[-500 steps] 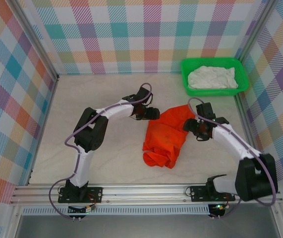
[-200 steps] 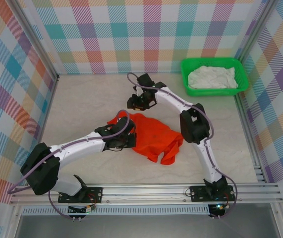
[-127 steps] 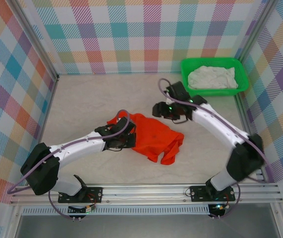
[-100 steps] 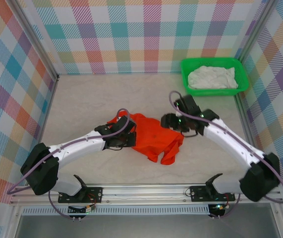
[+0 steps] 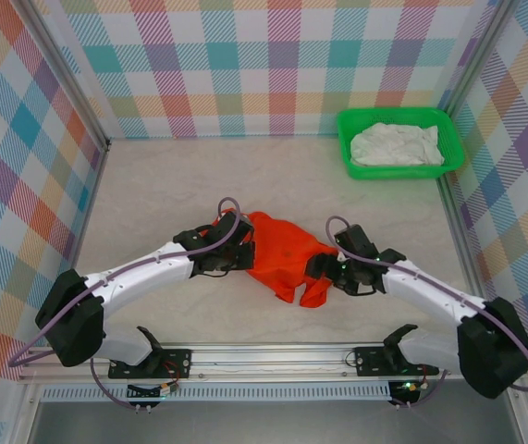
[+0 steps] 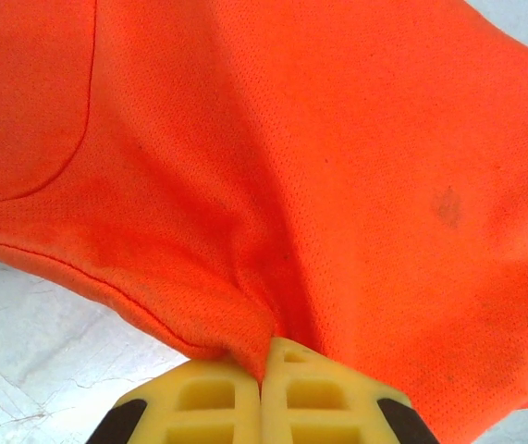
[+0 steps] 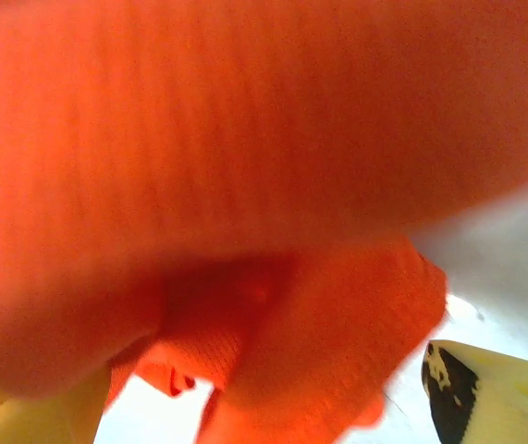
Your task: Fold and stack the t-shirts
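While L gripper (image 6: 262, 359) clamps orange tee (image 5: 282, 252) edge, R gripper (image 7: 245, 396) has fingers apart around cloth.

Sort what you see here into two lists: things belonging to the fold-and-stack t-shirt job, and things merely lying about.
Belong to the job: orange-red t-shirt, pinched by the shut left pincer; right pincer, open at the shirt's other side; white t-shirt, crumpled inside the green basket.

Just lying about: the green basket itself; the table.

Two t-shirts: orange t-shirt (image 5: 282, 254), white t-shirt (image 5: 396, 145). One green basket (image 5: 398, 113). Two pincers: left pincer (image 5: 245, 252), right pincer (image 5: 319, 270).
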Available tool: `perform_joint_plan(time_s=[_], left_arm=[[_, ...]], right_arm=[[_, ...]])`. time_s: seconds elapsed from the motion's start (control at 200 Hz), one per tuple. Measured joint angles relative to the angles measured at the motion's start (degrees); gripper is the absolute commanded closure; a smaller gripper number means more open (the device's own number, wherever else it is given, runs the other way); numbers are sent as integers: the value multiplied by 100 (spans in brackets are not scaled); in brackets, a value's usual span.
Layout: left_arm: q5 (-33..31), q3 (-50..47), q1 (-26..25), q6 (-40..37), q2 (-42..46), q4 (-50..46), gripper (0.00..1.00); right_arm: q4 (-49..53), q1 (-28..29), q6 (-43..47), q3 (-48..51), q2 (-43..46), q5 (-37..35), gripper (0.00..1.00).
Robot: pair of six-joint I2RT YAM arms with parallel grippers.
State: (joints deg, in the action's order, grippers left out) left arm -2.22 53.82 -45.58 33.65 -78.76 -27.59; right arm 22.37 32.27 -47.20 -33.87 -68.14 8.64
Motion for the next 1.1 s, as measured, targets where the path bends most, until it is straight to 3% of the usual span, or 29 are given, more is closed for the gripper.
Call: perform_joint_plan(time_s=[0.315, 0.705, 0.93, 1.1], left_arm=[[-31, 142, 0, -46, 240, -378, 100], [-1032, 387, -2, -57, 940, -1338, 100], [-1257, 247, -2, 15, 1084, -1506, 100], [-1460, 249, -2, 20, 1384, -1722, 100]], right_arm=[[-1440, 0, 146, -951, -2194, 671, 26], [-1716, 214, 525, -4817, -5532, 2203, 32], [-1084, 538, 608, -5886, -5886, 2358, 26], [-177, 566, 1001, -5932, -5195, 1749, 16]])
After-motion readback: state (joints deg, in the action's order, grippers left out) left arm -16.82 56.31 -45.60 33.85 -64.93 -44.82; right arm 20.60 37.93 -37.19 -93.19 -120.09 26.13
